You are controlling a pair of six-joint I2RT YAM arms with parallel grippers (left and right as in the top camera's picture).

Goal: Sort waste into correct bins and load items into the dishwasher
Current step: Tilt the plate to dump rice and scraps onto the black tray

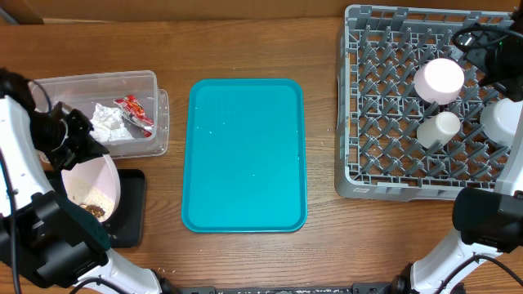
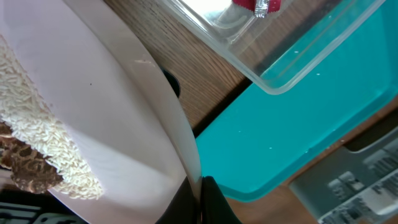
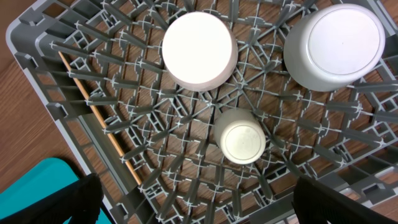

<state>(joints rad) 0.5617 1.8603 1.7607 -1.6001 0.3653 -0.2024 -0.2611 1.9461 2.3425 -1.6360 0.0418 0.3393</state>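
Clear plastic tub (image 1: 49, 86) at the far left of the wooden tabletop (image 1: 245, 41) holds a crumpled white napkin (image 1: 106, 121) and a small red-and-white wrapper (image 1: 135, 110). Just in front of it lies a shallow black tray (image 1: 131, 204). Over this tray a round white plate (image 1: 98, 175) hangs tilted, gripped at its rim by the clenched left fingers (image 2: 208, 202). Grainy white rice crumbs (image 2: 37, 143) and lumpy brown scraps (image 2: 25, 168) cling to the lower part of the plate's smooth face. A glossy teal tray (image 1: 245, 155) with rounded corners lies in the middle of the tabletop. At the right, the grey plastic rack (image 1: 359, 106), a square grid of upright pegs, carries three pieces upside down: a pale pink bowl (image 1: 439, 79), a small white cup (image 1: 439, 128) and a grey-white bowl (image 1: 502, 118). The right fingers (image 3: 68, 202) hover spread wide above the rack, grasping nothing.
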